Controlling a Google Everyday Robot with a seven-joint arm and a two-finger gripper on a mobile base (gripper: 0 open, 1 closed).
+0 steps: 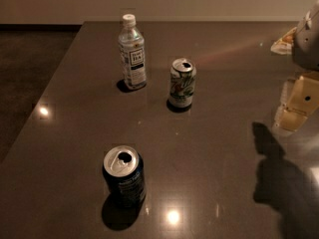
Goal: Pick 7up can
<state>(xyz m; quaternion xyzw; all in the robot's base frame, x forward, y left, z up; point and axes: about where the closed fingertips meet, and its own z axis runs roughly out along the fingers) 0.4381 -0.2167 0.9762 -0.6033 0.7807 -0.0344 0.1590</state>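
The 7up can (182, 83) stands upright on the dark table (224, 148), near the middle, silver-white with green lettering and an opened silver top. My gripper (298, 103) is at the right edge of the camera view, cream-coloured, hanging over the table well to the right of the can and apart from it. Its shadow falls on the table below it.
A clear water bottle (132, 53) with a white cap stands left of and behind the 7up can. A dark blue can (124, 176) stands near the front. A pale object (283, 41) lies at the far right. The table's left edge drops to dark floor.
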